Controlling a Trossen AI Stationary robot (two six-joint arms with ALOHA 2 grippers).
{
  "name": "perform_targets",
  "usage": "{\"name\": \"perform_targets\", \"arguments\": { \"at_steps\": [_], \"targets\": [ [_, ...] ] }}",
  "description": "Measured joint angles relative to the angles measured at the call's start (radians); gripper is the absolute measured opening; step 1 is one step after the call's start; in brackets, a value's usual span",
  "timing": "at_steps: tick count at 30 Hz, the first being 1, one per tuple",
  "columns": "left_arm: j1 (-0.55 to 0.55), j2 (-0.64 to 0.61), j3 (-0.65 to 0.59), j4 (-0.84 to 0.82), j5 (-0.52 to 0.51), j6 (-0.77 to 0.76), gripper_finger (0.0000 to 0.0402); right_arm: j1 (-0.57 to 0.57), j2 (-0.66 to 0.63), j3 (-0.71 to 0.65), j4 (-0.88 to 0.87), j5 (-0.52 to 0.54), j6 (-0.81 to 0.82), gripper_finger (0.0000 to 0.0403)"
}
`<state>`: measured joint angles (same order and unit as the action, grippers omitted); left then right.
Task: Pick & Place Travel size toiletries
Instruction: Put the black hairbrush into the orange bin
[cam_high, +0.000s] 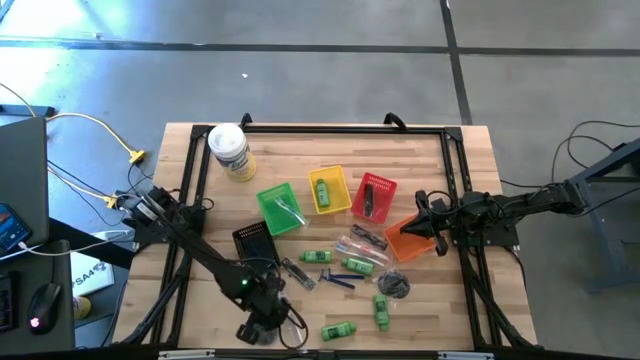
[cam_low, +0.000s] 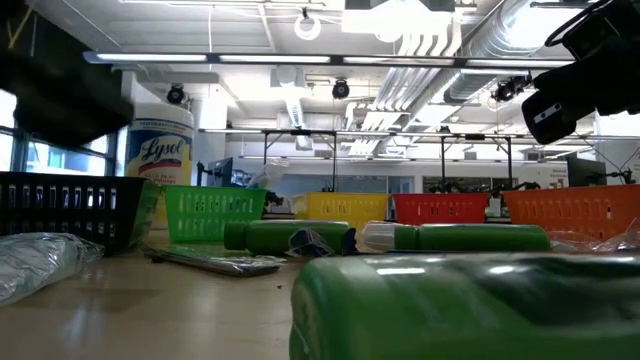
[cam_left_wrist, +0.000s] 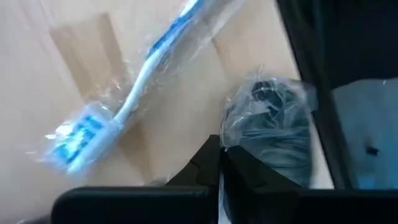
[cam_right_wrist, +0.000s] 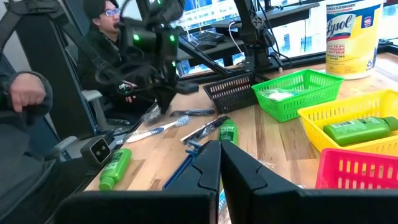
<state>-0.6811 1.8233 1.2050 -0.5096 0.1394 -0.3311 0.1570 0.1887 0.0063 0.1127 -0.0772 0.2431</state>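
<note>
Green mini bottles (cam_high: 358, 265), a blue razor (cam_high: 335, 278) and clear-wrapped pieces (cam_high: 355, 245) lie on the wooden table. My left gripper (cam_high: 262, 322) is near the table's front edge, shut beside a crinkled clear bag (cam_left_wrist: 273, 124) with a dark item inside. A wrapped blue-and-white toothbrush (cam_left_wrist: 124, 93) lies flat on the table beside it. My right gripper (cam_right_wrist: 219, 158) is shut and empty, over the orange basket (cam_high: 408, 240) at the right. A green bottle (cam_low: 470, 300) lies close before the low view. My left gripper has its shut fingertips (cam_left_wrist: 214, 155) at the clear bag's crinkled edge (cam_left_wrist: 231, 134), coming from above and pointing down. The fingers hide the place of contact, so I cannot tell how many layers they have. In the low view the bag (cam_low: 40, 260) rests on the table.
Green (cam_high: 279, 208), yellow (cam_high: 330, 190), red (cam_high: 373, 197) and black (cam_high: 255, 243) baskets stand mid-table. A white Lysol canister (cam_high: 230, 152) stands at the far left. A person (cam_right_wrist: 106, 31) sits beyond the table's left side, hand (cam_right_wrist: 25, 93) nearby.
</note>
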Motion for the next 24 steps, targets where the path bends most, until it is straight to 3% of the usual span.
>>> {"name": "perform_targets", "arguments": {
  "at_steps": [6, 10, 18, 24],
  "targets": [
    [0.0, -0.069, 0.163, -0.117, -0.029, 0.149, 0.0001, 0.0, 0.0, 0.0, 0.005, -0.003, 0.0, 0.0004],
    [0.0, -0.16, 0.23, -0.198, -0.161, 0.244, 0.0001, 0.0, 0.0, 0.0, 0.006, -0.004, -0.001, 0.0004],
    [0.04, -0.446, 0.225, -0.257, -0.444, 0.358, 0.0, 0.0, 0.0, 0.0, 0.012, -0.004, -0.005, 0.0004],
    [0.168, -0.705, 0.049, -0.193, -0.546, 0.36, 0.0, 0.0, 0.0, 0.0, 0.011, -0.004, -0.033, 0.0004]
  ]
}}
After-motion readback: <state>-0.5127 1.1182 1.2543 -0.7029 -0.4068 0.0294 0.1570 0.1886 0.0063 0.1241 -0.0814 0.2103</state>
